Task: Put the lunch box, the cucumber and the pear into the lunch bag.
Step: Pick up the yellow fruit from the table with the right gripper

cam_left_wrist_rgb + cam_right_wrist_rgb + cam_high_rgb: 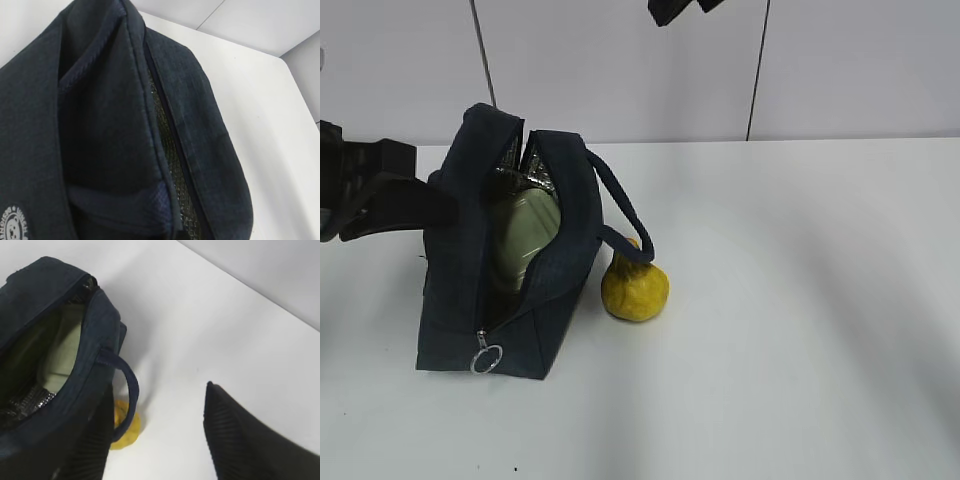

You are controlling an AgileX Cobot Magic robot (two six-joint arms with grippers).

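Dark navy boxy fabric lunch bag sits on white surface, zip open, metal ring pull at its 6 o'clock end. Inside: pale sage-green lidded lunch box against silver lining. Lumpy yellow pear on surface at bag's 3 o'clock, touching it, under loop handle. Right tool hovers high w/ fingers apart, empty. Left tool: at bag's 9 o'clock; state can't tell, nor if it grips bag.

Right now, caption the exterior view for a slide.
Open navy fabric lunch bag holding sage-lidded lunch box; lumpy yellow pear beside it.
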